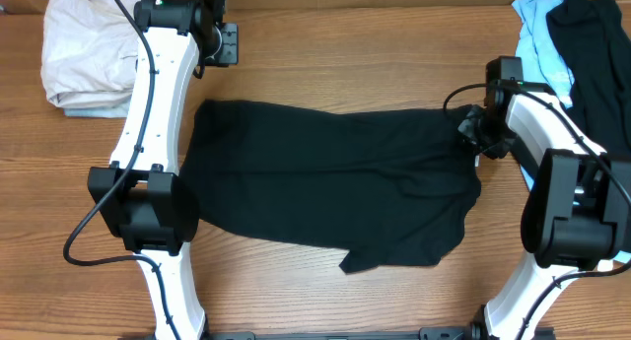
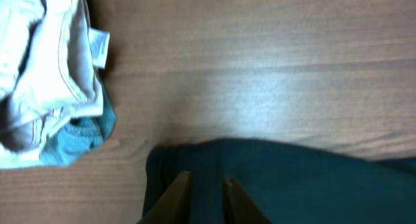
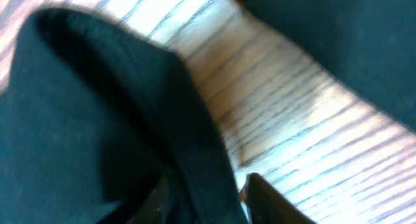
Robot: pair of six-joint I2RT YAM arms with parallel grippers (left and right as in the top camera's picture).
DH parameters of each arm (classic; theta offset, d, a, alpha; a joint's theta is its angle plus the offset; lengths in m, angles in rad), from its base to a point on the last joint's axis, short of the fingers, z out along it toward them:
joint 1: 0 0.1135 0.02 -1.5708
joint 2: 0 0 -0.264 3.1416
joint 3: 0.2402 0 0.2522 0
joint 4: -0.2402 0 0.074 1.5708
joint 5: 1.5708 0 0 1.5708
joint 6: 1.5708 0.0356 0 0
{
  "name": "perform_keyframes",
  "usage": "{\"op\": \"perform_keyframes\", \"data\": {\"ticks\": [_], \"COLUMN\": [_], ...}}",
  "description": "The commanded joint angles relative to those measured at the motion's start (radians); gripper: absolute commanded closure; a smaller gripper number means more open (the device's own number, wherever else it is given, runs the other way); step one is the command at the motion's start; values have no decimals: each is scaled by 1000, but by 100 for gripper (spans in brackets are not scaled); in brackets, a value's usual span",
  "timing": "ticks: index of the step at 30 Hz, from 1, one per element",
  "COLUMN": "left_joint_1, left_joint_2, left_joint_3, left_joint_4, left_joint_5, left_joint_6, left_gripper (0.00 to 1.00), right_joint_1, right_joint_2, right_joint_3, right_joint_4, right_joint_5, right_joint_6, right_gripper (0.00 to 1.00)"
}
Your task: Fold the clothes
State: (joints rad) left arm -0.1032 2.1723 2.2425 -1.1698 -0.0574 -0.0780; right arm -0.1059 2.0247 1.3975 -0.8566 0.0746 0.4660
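Observation:
A large plain black garment lies spread flat across the middle of the wooden table. It also shows in the left wrist view and the right wrist view. My right gripper is at the garment's right edge. Its fingers are open at a raised fold of the hem. My left gripper hovers beyond the garment's far left corner. Its fingers are nearly together and hold nothing.
A beige garment lies crumpled at the far left corner, with light blue cloth under it. A light blue garment and another black one are piled at the far right. Bare wood lies beyond the black garment.

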Motion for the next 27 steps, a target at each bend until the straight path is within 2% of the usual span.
{"op": "perform_keyframes", "data": {"ticks": [1,3,7,12,15,16,18,19,20,22,23,25,27], "left_joint_1": [6,6,6,6,6,6,6,6,6,5,5,5,6], "left_joint_2": [16,16,16,16,16,16,16,16,16,16,16,16,16], "left_joint_3": [-19,-50,-156,-299,-375,-394,-439,-463,-486,-539,-560,-609,-647], "left_joint_4": [42,90,216,335,367,367,368,368,375,395,404,428,444], "left_joint_5": [-13,-13,3,6,6,5,6,7,7,6,6,6,6], "left_joint_6": [-11,-11,-11,-11,-11,-11,-11,-12,-12,-12,-12,-13,-15], "left_gripper": [71,64,63,62,75,83,96,96,96,96,96,96,96], "right_joint_1": [-21,-37,-67,-68,-65,-65,-62,-61,-59,-55,-51,-40,-21], "right_joint_2": [3,3,-1,-5,-5,-5,-5,-5,-5,-5,-5,-5,-4], "right_joint_3": [34,79,232,369,390,390,389,389,389,389,389,389,386], "right_joint_4": [-27,-89,-279,-450,-489,-498,-511,-515,-515,-515,-512,-501,-473], "right_joint_5": [-85,-134,-230,-252,-252,-253,-253,-253,-253,-253,-253,-254,-260], "right_joint_6": [-90,-132,-218,-274,-273,-273,-273,-273,-273,-273,-273,-272,-273], "right_gripper": [37,29,17,17,22,23,32,48,56,80,87,95,96]}}
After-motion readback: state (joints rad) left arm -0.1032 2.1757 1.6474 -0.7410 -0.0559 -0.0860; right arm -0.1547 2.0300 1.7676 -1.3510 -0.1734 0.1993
